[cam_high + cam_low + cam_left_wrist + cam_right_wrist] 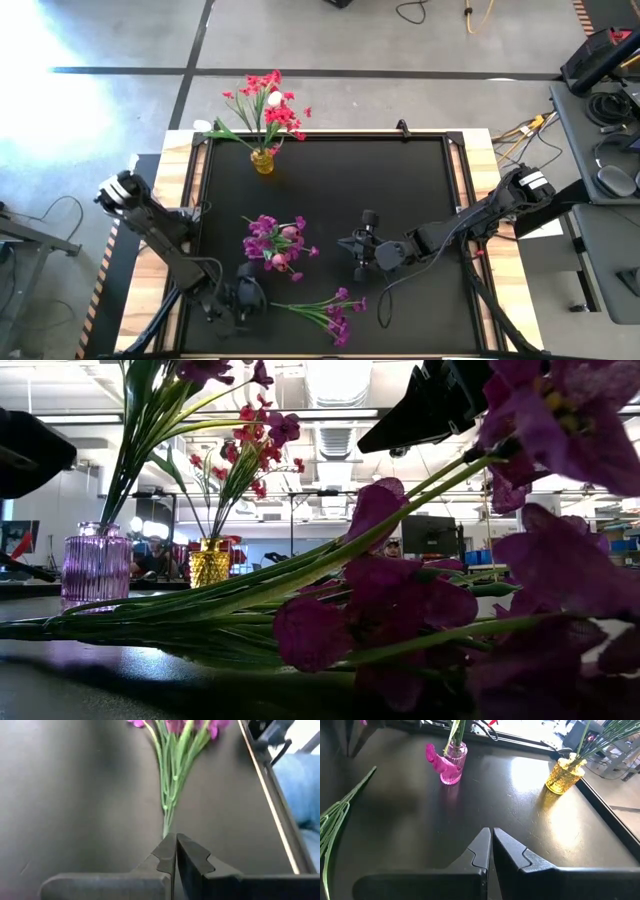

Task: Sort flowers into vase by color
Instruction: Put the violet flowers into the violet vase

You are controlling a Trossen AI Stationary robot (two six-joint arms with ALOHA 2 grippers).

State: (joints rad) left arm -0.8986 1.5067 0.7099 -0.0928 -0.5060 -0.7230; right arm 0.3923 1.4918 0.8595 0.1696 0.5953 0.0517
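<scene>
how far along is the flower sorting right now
Mostly done, it looks. Red flowers stand in the yellow vase, and purple flowers stand in the pink vase. Nothing is in hand: the left gripper is shut just short of the stem end of the last purple bunch, and the right gripper is shut and empty. That bunch lies on the black mat, unsorted.

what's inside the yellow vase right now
The yellow vase holds red-pink flowers on green stems, with one white bud among them. The stem ends inside the textured glass cannot be made out.
</scene>
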